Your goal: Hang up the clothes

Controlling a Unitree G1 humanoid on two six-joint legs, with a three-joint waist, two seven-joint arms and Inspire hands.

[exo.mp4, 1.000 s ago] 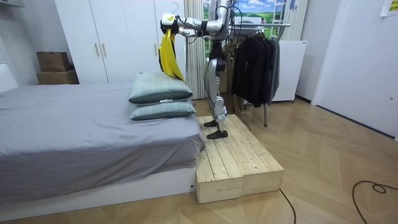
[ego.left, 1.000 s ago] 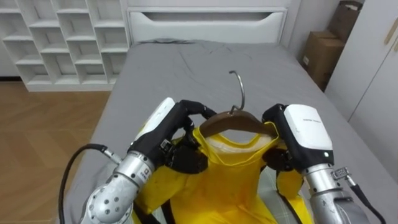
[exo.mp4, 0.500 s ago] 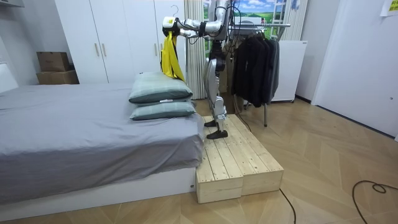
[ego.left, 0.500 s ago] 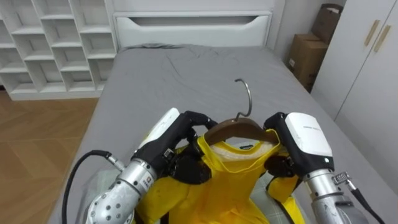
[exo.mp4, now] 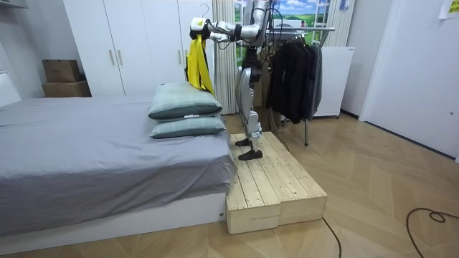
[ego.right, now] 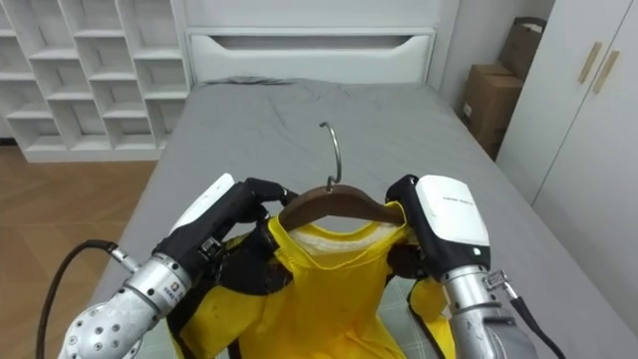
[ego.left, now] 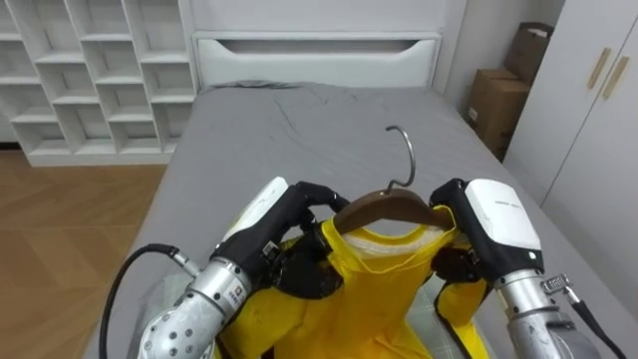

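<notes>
Over in the room view, the robot stands on a wooden platform point(exo.mp4: 276, 183) beside the bed point(exo.mp4: 107, 143). Seen from its head, left hand point(ego.left: 279, 221) and right hand point(ego.left: 496, 221) curl round the hanger point(ego.left: 384, 207) at its ends, with the yellow shirt point(ego.left: 374, 299) draped between them.

My left robot hand point(ego.left: 287, 221) curls round one end of the wooden hanger point(ego.left: 385, 207), my right robot hand point(ego.left: 495, 225) grips the other; the yellow shirt point(ego.left: 374, 291) drapes between them, hook point(ego.left: 406, 152) upright, above the grey bed point(ego.left: 299, 125).

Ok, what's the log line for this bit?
left hand: gripping hanger | right hand: gripping hanger | yellow shirt: on hanger
</notes>
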